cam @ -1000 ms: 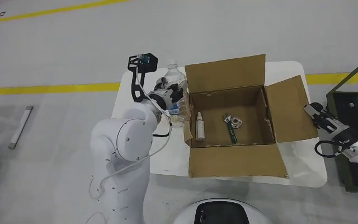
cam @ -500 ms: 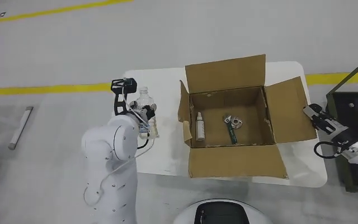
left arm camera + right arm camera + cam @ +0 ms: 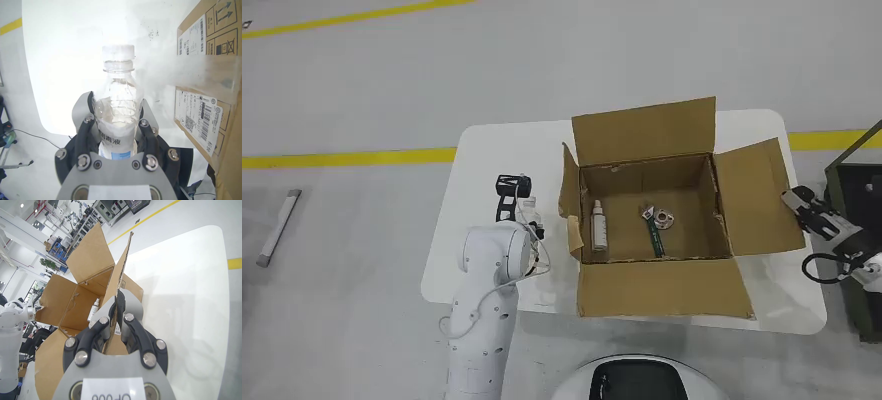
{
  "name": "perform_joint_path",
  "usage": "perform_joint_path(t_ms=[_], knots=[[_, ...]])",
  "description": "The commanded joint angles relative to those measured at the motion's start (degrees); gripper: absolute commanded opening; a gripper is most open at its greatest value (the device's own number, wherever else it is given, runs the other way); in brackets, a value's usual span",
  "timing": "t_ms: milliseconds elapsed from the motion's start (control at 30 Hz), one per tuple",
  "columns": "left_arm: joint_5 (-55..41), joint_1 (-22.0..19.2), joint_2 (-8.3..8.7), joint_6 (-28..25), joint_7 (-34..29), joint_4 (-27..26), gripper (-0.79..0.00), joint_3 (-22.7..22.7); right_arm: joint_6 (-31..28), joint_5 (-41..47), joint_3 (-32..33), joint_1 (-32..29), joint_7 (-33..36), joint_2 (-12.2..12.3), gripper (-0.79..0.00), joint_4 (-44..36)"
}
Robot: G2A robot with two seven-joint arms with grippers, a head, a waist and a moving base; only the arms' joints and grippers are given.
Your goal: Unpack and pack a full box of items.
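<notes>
Left gripper (image 3: pixel 117 99) is clamped on the bottle (image 3: pixel 118 85), its dark ribbed fingers (image 3: pixel 88 121) pressed against both sides just above the paper label. The bottle is clear, crinkled plastic with a white screw cap and liquid inside. It is held just outside the box's (image 3: pixel 647 172) left wall, over the smooth white table (image 3: pixel 492 160). That wall is plain brown cardboard with printed shipping labels stuck on it.

Over at the box's right flap (image 3: pixel 123 264), the right gripper (image 3: pixel 118 300) is pinched nearly closed on the outer edge. Its fingers sandwich the corrugated board, and the raw, fluted edge runs straight up between them.

The box itself sits open with four flaps spread out and torn paper fringes at the corners. Inside, a slim white spray bottle (image 3: pixel 599 225) lies flat along the left wall. Near the middle of the floor lies a green-handled wrench (image 3: pixel 654 238), with a small round metal part (image 3: pixel 666 215) just beside its head.
</notes>
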Motion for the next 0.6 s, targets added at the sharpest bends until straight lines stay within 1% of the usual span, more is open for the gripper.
perform_joint_path(t_ms=[0,267,333,433,567], knots=[[0.0,0.0,0.00,0.0,0.0,0.0,-0.785,0.0,0.0,-0.1,-0.1,0.1,0.1,0.0,-0.785,0.1],[0.0,0.0,0.00,0.0,0.0,0.0,-0.785,0.0,0.0,-0.3,-0.8,0.9,0.2,0.0,-0.785,0.8],[0.4,0.8,0.10,-0.7,2.0,0.3,-0.785,0.0,-0.1,-0.3,-0.8,1.0,0.3,0.0,-0.785,0.8],[2.5,1.1,0.51,-1.9,2.9,1.6,-0.785,-1.3,-0.2,0.0,-0.4,1.1,-0.1,0.0,-0.785,1.0],[4.3,0.2,0.96,-2.8,3.6,4.3,-0.785,-3.3,-0.4,0.4,0.3,0.7,-0.4,0.0,-0.785,1.3]])
